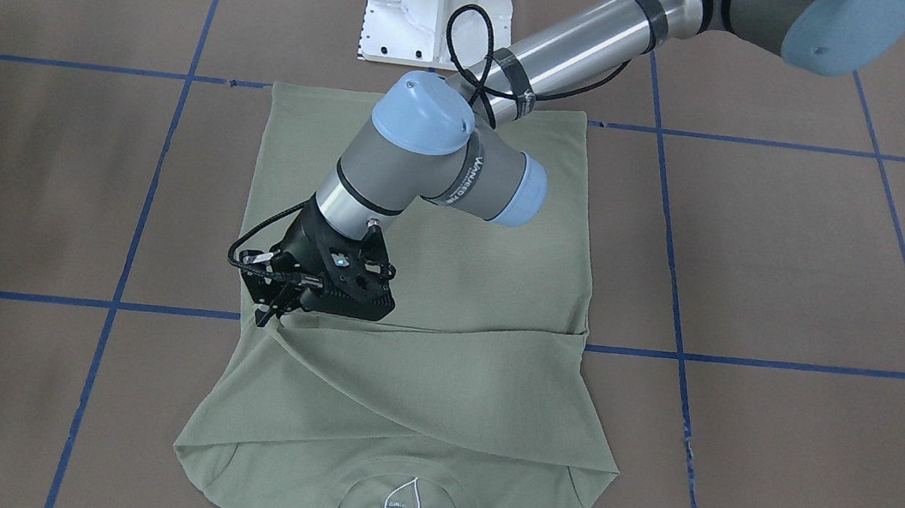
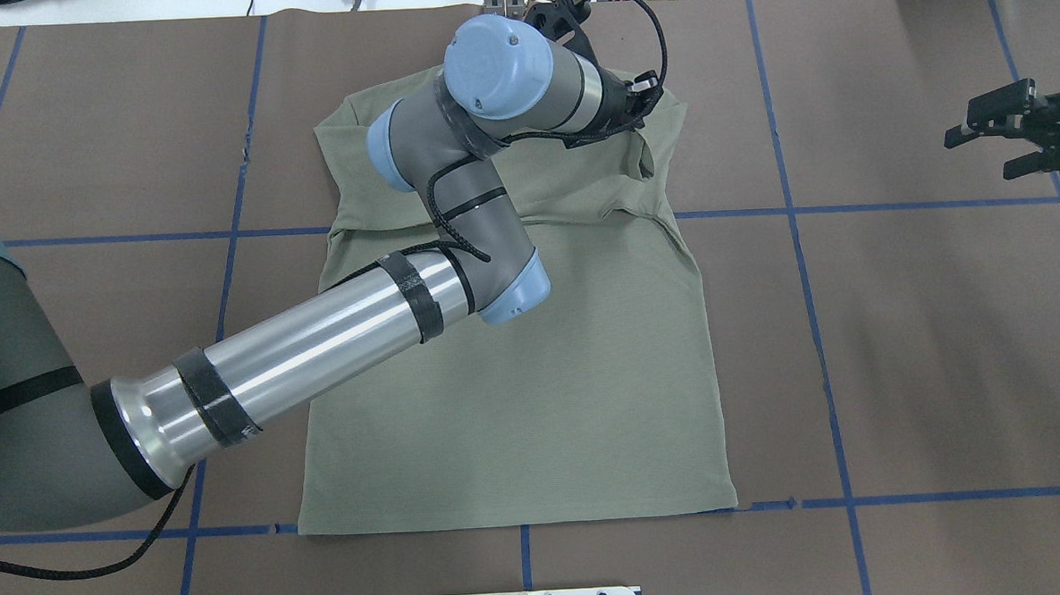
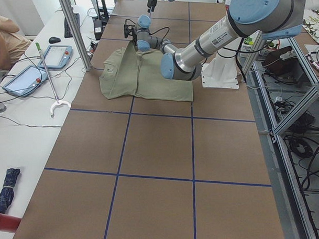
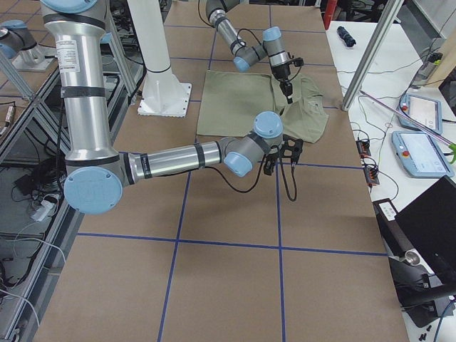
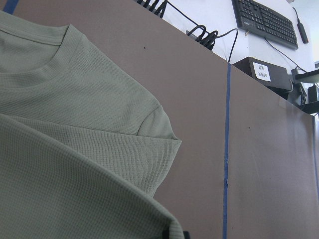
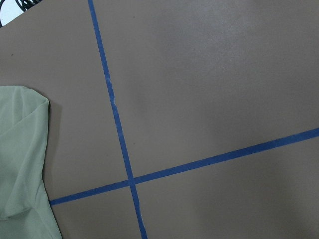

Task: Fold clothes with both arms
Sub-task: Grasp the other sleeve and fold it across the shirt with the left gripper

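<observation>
As shown from the front, the shirt [image 1: 448,288] lay on the table [image 1: 805,263], a fold of it pinched by the left gripper [image 1: 270,314]. Overhead, the right gripper [image 2: 984,148] was seen spread, empty. The fold could be skewed by one-handed dragging.

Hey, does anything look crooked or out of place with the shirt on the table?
Nothing looks damaged, but the shirt is not folded squarely. The fabric folded across its chest lies in slanted, uneven layers, with creases fanning out from the left gripper. Both shoulder corners also flare out past the body's sides.
</observation>
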